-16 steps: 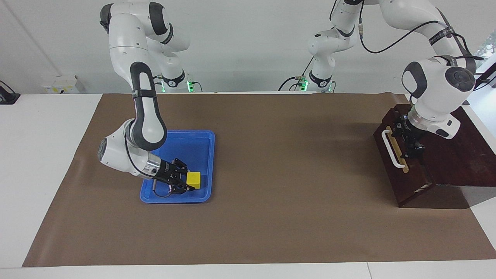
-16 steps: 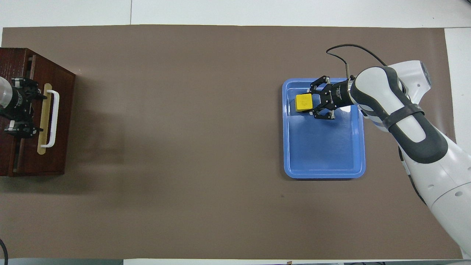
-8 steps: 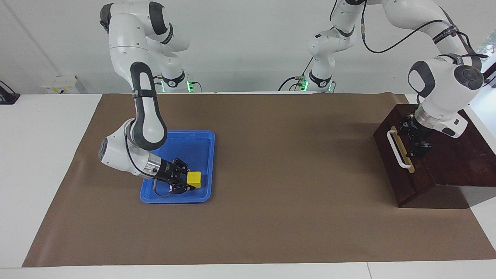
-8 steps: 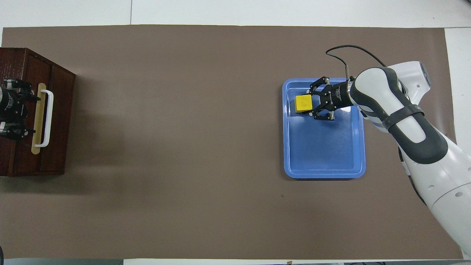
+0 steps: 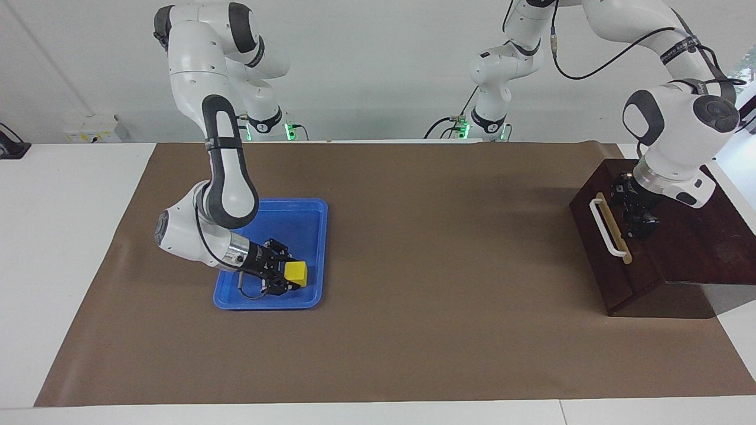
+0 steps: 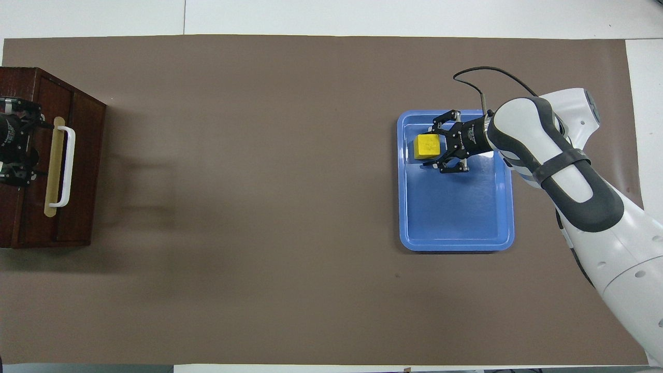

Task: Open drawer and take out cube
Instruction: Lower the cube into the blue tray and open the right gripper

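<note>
Blue tray carries a small bright yellow cube [image 5: 295, 273].

A robotics lab: two white arms [image 5: 218, 147] bolted at twelve o'clock of a white table [image 5: 71, 236] under a brown mat [image 5: 413, 236], bare white wall [image 5: 366, 59], cabling and green status lights [image 5: 288, 128] at the bases.

Both arms: glossy white rounded shells, dark grey joint caps and bands, green lights at bases. Right gripper [image 5: 287, 279] black, skeletal linkage fingers, silver wrist ring, thin black cable looped at 12 o'clock. Left gripper [image 5: 636, 219] black; black cable strapped along its arm.
</note>
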